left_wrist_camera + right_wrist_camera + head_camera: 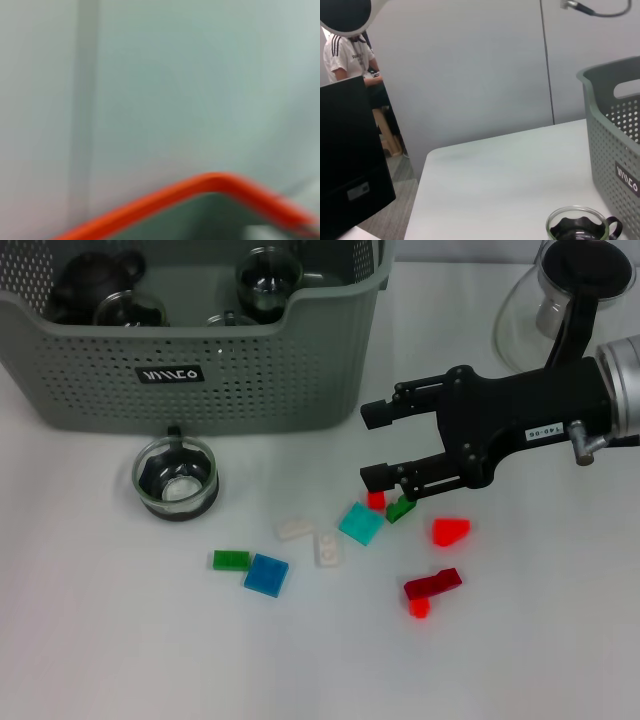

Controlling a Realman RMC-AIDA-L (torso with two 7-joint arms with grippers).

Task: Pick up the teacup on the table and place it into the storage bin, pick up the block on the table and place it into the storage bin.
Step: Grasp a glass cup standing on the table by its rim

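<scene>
Grey wall (470,65) (seamed), white table (510,170).

perforated plastic storage bin (250,380), glass teacup (176,478)

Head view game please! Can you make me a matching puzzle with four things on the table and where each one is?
Things:
1. teacup
2. storage bin
3. right gripper
4. glass pot

Places:
A. far right corner
B. open above the small blocks
C. just in front of the bin
D. far left, holding cups

Pairs: 1-C, 2-D, 3-B, 4-A
</scene>
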